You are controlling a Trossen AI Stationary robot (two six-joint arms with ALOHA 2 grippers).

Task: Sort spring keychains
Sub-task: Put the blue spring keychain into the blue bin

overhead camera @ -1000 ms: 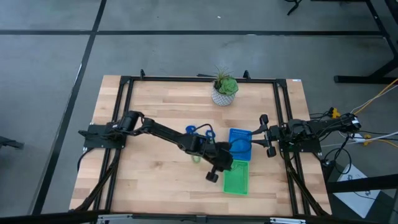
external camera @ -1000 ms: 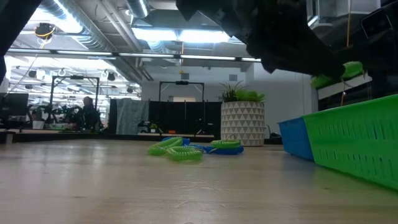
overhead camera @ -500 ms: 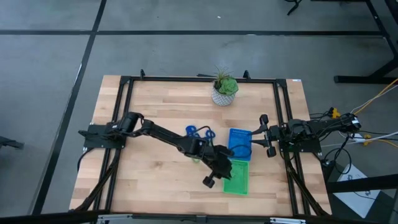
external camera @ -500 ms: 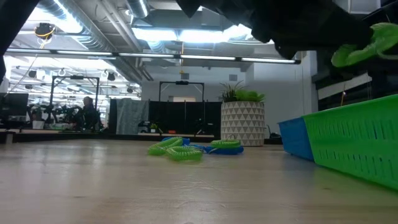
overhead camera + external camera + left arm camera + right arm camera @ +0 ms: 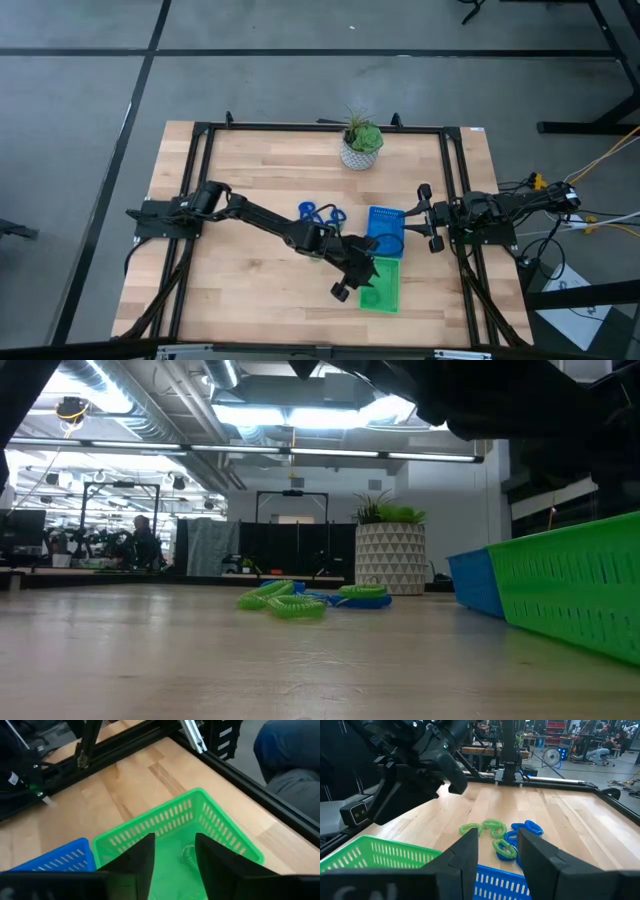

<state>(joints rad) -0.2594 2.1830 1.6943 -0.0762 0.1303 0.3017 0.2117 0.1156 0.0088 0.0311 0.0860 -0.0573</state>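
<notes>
My left gripper [image 5: 366,270] hovers open above the green tray [image 5: 382,290]. Between its fingers in the left wrist view [image 5: 175,865], a pale green spring keychain [image 5: 188,856] lies on the floor of that tray [image 5: 220,832]. More spring keychains, blue and green, lie in a loose pile [image 5: 320,212] on the table left of the blue tray [image 5: 386,230]; the pile also shows in the low view [image 5: 300,598] and the right wrist view [image 5: 505,835]. My right gripper [image 5: 412,214] waits open at the blue tray's right side, and its fingers touch nothing [image 5: 497,865].
A potted plant [image 5: 360,148] in a white pot stands at the table's far edge. A black frame [image 5: 300,128] runs around the tabletop. Bare wood lies left of and in front of the pile. A person [image 5: 140,540] shows far back in the room.
My left gripper, which held a green keychain, has shifted a little over the green tray and opened. The keychain has dropped out of its fingers into the tray and has gone from the low view.
</notes>
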